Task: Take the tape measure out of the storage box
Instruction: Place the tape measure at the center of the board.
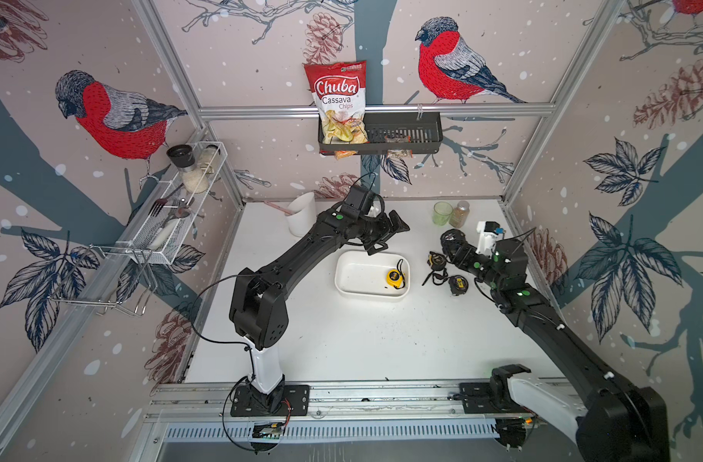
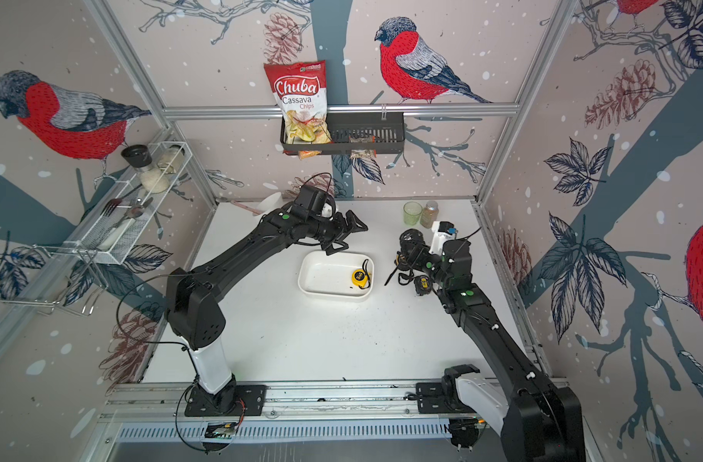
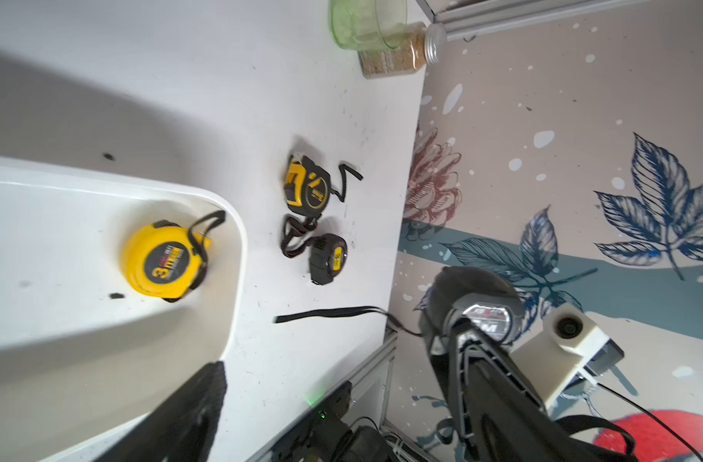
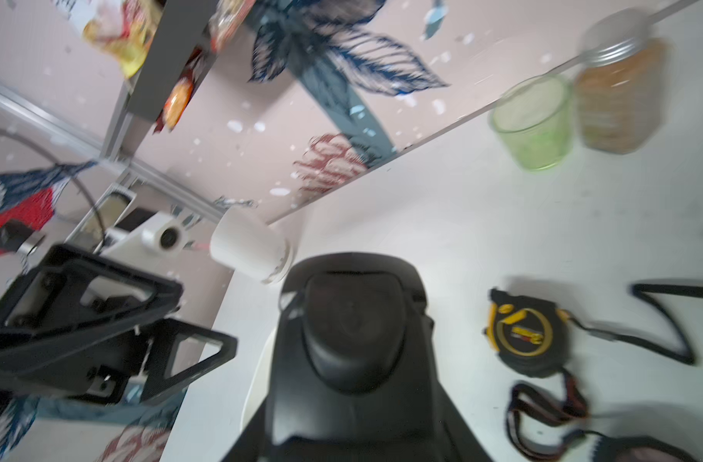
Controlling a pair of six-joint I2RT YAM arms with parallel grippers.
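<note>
Below the left pincer point(image 1: 389, 239), whose jaws stand spread wide and empty in both top views, lies the box point(image 1: 355, 276), its far rim just under the lower fingertip. Inside the box, at the end nearer the right pincer point(image 1: 455, 246), the yellow tape point(image 1: 395, 277) lies flat, face up, with its black strap looped against the wall. The right pincer, well to one side of the left pincer and clear of the box, is closed on the black tape point(image 1: 450, 238); the right wrist view shows this tape point(image 4: 353, 332) filling the gap between the jaws. On the table just beside the right pincer, between it and the box, lie the yellow-black tape point(image 3: 307, 188) and the dark tape point(image 3: 327, 258), close together. Beyond the right pincer, by the back wall, a green cup point(image 1: 442, 213) and a jar point(image 1: 459, 213) stand side by side. Behind the left pincer stands a white cup point(image 1: 301, 214).
</note>
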